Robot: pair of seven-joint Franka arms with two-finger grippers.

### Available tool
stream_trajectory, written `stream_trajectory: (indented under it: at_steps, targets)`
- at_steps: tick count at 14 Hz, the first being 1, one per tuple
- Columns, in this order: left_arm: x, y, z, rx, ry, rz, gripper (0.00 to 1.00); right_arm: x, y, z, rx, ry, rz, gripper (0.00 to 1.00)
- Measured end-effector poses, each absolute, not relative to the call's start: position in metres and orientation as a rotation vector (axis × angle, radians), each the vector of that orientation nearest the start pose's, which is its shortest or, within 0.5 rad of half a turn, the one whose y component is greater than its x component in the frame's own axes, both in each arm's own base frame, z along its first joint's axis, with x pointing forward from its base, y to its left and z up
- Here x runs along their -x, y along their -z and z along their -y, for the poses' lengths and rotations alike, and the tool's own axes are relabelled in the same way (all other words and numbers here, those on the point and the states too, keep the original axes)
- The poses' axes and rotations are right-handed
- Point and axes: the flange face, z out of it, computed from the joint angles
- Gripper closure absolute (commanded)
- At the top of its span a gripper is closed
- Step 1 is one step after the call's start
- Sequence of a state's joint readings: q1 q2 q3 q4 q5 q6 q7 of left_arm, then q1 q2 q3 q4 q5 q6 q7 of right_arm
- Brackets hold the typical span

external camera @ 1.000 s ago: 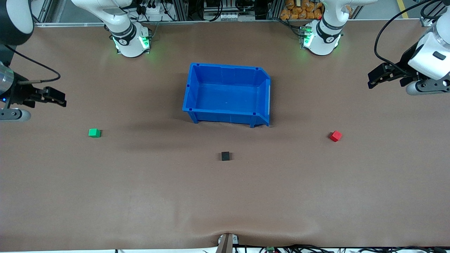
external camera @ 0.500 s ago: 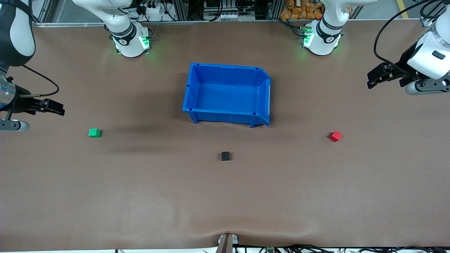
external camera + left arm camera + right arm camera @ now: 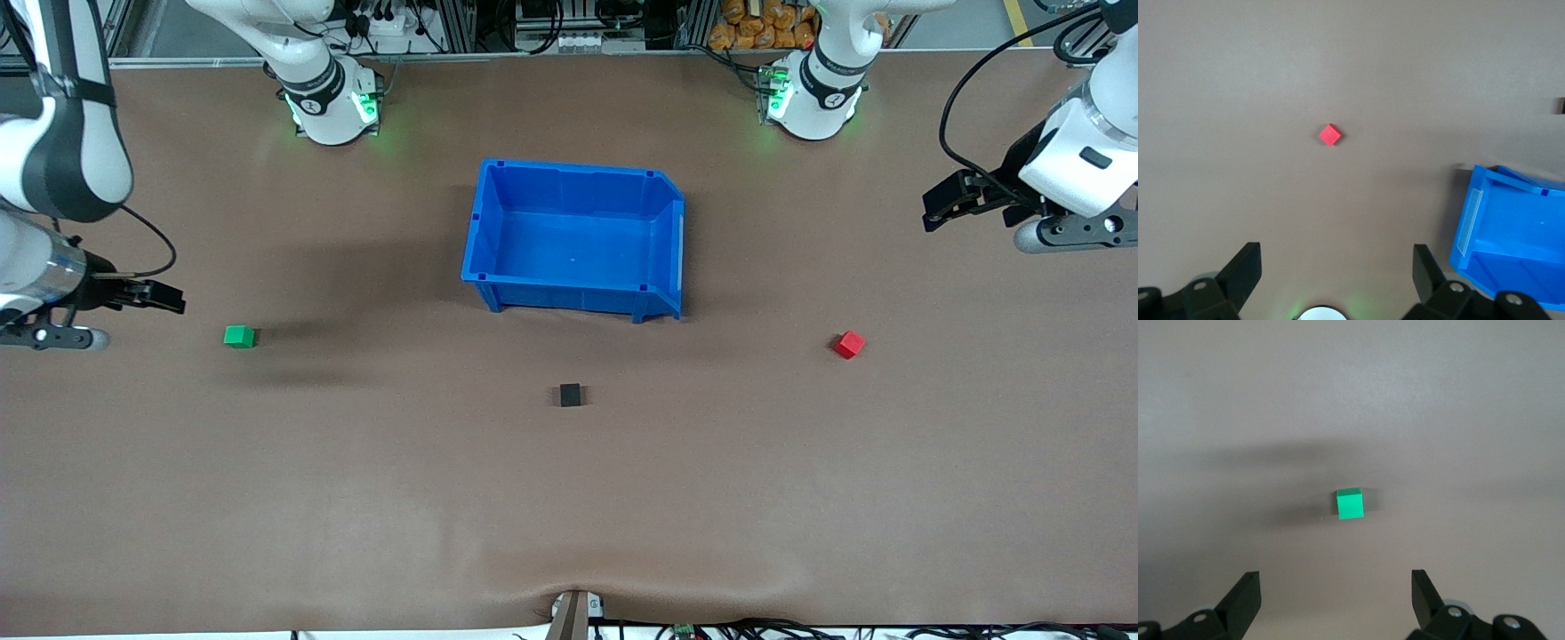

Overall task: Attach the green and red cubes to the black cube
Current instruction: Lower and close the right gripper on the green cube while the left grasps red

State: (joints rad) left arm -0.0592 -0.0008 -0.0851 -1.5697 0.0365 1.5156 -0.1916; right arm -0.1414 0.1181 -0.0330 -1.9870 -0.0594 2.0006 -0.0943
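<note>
Since the earlier frame, the right gripper point(image 3: 169, 300) had come down toward the green cube point(image 3: 238, 336), while the left gripper point(image 3: 942, 206) had shifted only slightly over the left arm's end of the brown surface point(image 3: 569, 498). From the front, the green cube lay toward the right arm's end, the red cube point(image 3: 849, 344) toward the left arm's end, and the black cube point(image 3: 570, 395) between them, nearer the camera than the blue bin point(image 3: 660, 191); all three stood well apart. Neither gripper held anything. In the left wrist view, the left gripper point(image 3: 1336, 270) had its fingers point(image 3: 1245, 267) spread wide over bare surface, with the red cube point(image 3: 1330, 135) lying apart from them and the bin's corner point(image 3: 1471, 220) at the side. In the right wrist view, the right gripper point(image 3: 1336, 590) also had its fingers point(image 3: 1243, 590) spread wide, the green cube point(image 3: 1350, 504) resting on the surface, untouched.
</note>
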Motion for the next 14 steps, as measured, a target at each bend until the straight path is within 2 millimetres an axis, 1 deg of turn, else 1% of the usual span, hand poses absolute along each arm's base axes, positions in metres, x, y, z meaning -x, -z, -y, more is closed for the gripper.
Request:
stream_trajectory:
  at_steps: [1,3,5,8,9,11,13,14]
  targets:
    - [-0.546,-0.614,0.075,3.093,-0.094,0.075,0.00,-0.554,-0.382,0.102,3.176,-0.176,-0.074,0.00]
    - [-0.556,-0.593,0.073,3.087,-0.148,0.089,0.00,-0.549,-0.357,0.100,3.172,-0.199,-0.061,0.00]
    - [-0.570,-0.568,0.072,3.082,-0.190,0.125,0.00,-0.550,-0.333,0.099,3.165,-0.239,-0.037,0.00]
    - [-0.589,-0.530,0.073,3.068,-0.230,0.236,0.00,-0.552,-0.295,0.100,3.151,-0.295,0.037,0.00]
    - [-0.596,-0.515,0.073,3.065,-0.227,0.281,0.00,-0.552,-0.282,0.100,3.145,-0.316,0.058,0.00]
    - [-0.605,-0.479,0.069,3.059,-0.192,0.365,0.00,-0.552,-0.257,0.106,3.134,-0.333,0.119,0.00]
    - [-0.606,-0.439,0.054,3.045,-0.150,0.467,0.00,-0.552,-0.233,0.117,3.125,-0.325,0.168,0.00]
    - [-0.604,-0.420,0.045,3.034,-0.136,0.548,0.00,-0.551,-0.223,0.123,3.122,-0.325,0.176,0.00]
